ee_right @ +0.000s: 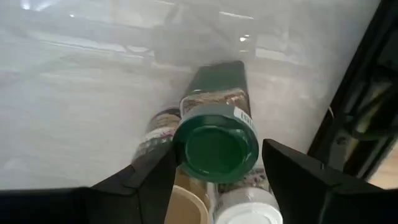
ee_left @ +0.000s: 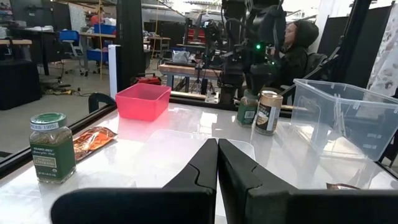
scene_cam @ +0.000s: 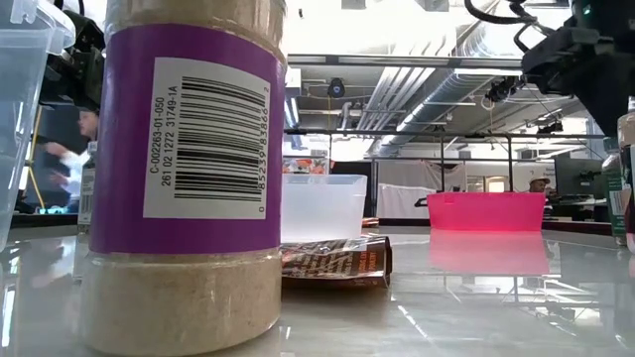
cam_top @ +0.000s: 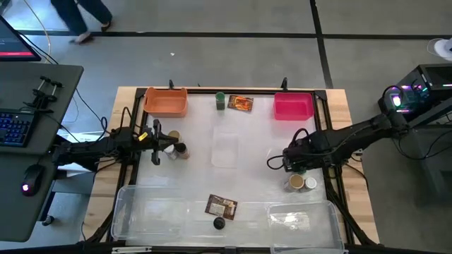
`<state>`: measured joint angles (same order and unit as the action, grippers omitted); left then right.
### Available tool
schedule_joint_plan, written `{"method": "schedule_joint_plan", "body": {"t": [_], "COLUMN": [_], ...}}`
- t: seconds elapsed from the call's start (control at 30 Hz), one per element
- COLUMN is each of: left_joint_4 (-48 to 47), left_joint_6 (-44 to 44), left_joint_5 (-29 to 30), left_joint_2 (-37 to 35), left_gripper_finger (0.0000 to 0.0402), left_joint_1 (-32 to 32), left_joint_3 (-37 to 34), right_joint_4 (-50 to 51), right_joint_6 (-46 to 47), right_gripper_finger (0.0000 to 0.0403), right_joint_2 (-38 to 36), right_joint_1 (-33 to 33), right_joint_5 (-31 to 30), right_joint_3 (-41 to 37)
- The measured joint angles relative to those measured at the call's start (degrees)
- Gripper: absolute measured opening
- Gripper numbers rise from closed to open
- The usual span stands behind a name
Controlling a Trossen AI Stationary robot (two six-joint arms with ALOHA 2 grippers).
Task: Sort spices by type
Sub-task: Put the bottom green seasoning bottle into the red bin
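My right gripper [ee_right: 216, 177] is open near the table's right edge, above a green-lidded jar [ee_right: 216, 146], one finger on each side of its lid. A tan-lidded jar [cam_top: 296, 183] and a white-lidded jar [cam_top: 309, 183] stand just nearer. My left gripper [ee_left: 217, 165] is shut at the table's left side, beside three jars [cam_top: 176, 143]. Another green-lidded jar [cam_top: 220, 101] and an orange packet [cam_top: 241, 103] sit at the far edge. A brown packet [cam_top: 221, 206] and a black-lidded jar [cam_top: 219, 224] sit near the front. My right gripper comes at the green-lidded jar from above, nearly straight down. One finger [ee_right: 155, 177] lies right beside the lid's rim [ee_right: 177, 152], and the other finger [ee_right: 292, 177] shows a small gap. Whether either finger touches the jar, I cannot tell.
An orange bin [cam_top: 166, 102] and a pink bin [cam_top: 293, 106] stand at the far edge. A small clear tray [cam_top: 224, 150] sits mid-table, and two large clear trays [cam_top: 141, 212] [cam_top: 304, 217] line the near edge. A person [ee_left: 298, 50] sits beyond the right arm.
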<state>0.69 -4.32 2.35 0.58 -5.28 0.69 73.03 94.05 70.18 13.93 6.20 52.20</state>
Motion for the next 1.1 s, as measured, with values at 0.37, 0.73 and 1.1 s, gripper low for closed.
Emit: {"method": "schedule_joint_plan", "body": {"t": [0.37, 0.73, 1.1], "left_joint_4": [0.0, 0.0, 0.0], "left_joint_6": [0.0, 0.0, 0.0], "left_joint_5": [0.0, 0.0, 0.0], "left_joint_2": [0.0, 0.0, 0.0], "left_gripper_finger": [0.0001, 0.0001, 0.0001], "left_joint_1": [0.0, 0.0, 0.0], "left_joint_3": [0.0, 0.0, 0.0], "right_joint_4": [1.6, 2.8, 5.1], "right_joint_6": [-0.2, -20.6, -50.3], "right_gripper_finger": [0.0234, 0.0234, 0.0234], "right_joint_2": [0.5, 0.4, 4.4], "right_joint_1": [0.0, -2.9, -17.9], "right_joint_5": [-1.7, -6.1, -3.1], "right_joint_3": [-1.1, -1.0, -1.0]}}
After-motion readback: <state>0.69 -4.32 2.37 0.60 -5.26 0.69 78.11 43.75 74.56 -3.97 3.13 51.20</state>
